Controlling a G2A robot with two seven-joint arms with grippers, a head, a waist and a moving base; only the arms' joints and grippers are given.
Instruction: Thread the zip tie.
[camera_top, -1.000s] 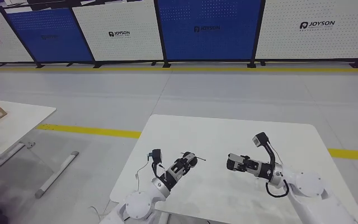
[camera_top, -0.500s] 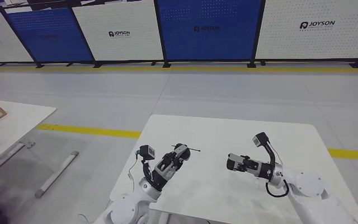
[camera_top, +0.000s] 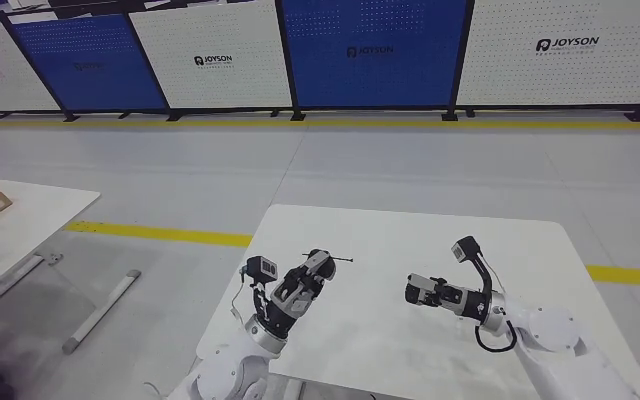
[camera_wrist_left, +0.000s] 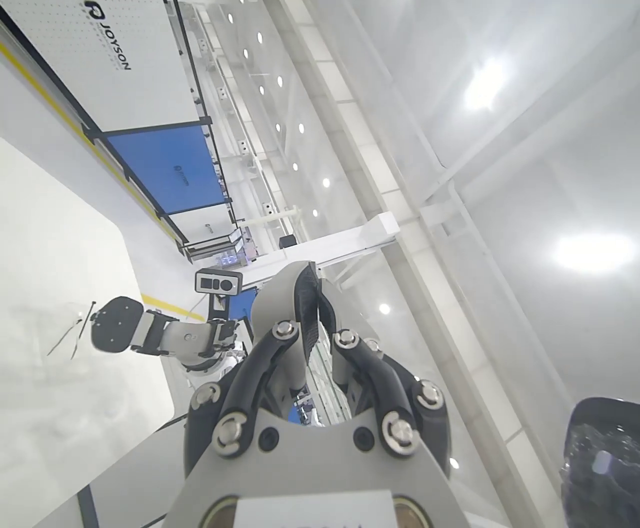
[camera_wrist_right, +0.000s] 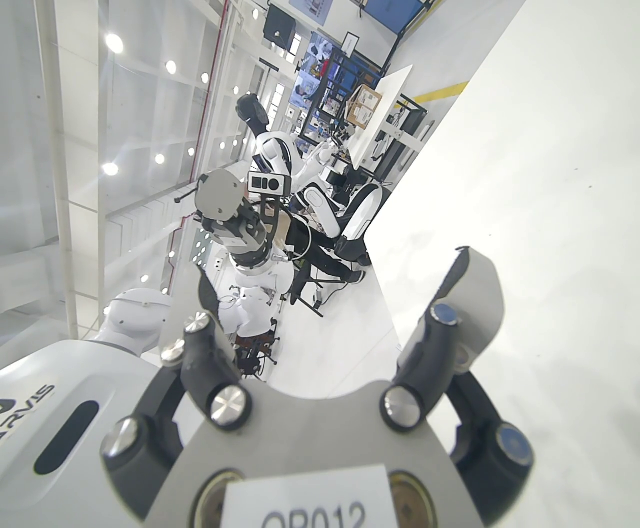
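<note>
zip tie (camera_top: 345, 261) likely light, springy | left gripper (camera_top: 321, 262) clenched on it, by table (camera_top: 450, 235) left edge | right gripper (camera_top: 410, 290) released; grasp free tip

Even, bright overhead light filled the top view. The white table (camera_top: 420, 225) at lower centre looked nearly washed out, and the zip tie (camera_top: 346, 260) read as a thin dark line against it. In the left wrist view the ceiling lights (camera_wrist_left: 592, 252) flared into wide, hazy glare. Both wrist views bowed straight lines toward their edges.
</note>
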